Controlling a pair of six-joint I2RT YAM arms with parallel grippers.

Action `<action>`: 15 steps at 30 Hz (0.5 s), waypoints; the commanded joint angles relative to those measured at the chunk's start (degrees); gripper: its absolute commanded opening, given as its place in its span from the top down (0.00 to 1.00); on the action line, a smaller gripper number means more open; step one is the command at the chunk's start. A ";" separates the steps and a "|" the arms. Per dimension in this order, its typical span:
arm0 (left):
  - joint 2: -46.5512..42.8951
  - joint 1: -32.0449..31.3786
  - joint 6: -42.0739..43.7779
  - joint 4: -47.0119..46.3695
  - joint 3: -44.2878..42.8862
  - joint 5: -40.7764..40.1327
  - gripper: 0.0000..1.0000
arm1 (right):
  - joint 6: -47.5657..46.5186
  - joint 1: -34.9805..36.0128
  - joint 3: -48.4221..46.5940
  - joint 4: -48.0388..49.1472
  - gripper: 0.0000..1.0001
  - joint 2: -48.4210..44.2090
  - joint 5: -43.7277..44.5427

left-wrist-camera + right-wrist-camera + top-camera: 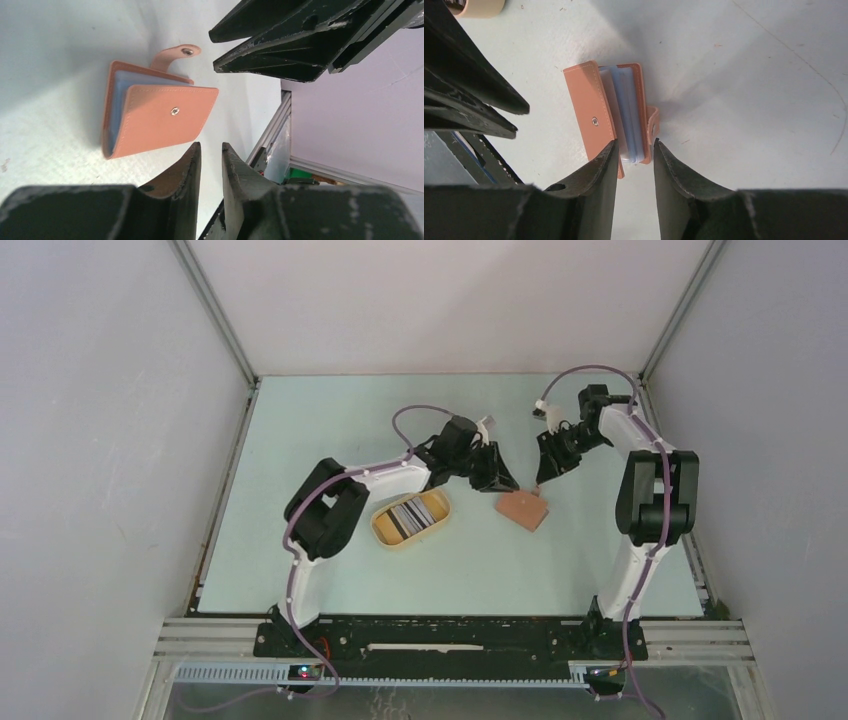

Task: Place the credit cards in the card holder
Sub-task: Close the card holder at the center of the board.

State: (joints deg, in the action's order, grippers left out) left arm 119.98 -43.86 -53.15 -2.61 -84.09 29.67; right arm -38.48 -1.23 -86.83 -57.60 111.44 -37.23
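The reddish-brown card holder (523, 508) lies on the table right of the yellow tray, unsnapped, with its cover slightly ajar and light blue sleeves showing (626, 107). Its snap tab (175, 54) sticks out. The credit cards (410, 516) lie as a striped stack in the yellow tray (385, 536). My left gripper (500, 480) hovers just left of the holder, jaws a narrow gap apart and empty (211, 146). My right gripper (545, 478) hovers at the holder's far edge, jaws slightly open and empty (634, 144), tips just above the holder's end.
The two grippers are close, facing each other over the holder: right fingers (280, 45) show in the left wrist view and left fingers (474, 100) in the right wrist view. White walls enclose the table on three sides.
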 commanded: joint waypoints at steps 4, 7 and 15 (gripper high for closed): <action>-3.87 0.78 3.75 -2.21 6.08 -2.14 0.75 | -0.78 1.06 -2.71 -1.54 0.62 2.07 2.96; -3.23 0.55 3.51 -3.07 6.12 -1.62 0.76 | -0.56 1.09 -3.95 -1.94 0.64 3.06 3.82; -1.47 0.25 3.36 -3.10 4.29 -0.78 0.76 | -0.96 1.06 -6.31 -3.63 0.69 5.36 4.49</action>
State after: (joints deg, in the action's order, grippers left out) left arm 118.08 -43.22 -50.98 -3.81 -78.50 28.27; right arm -38.70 -0.21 -90.15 -59.29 115.94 -33.04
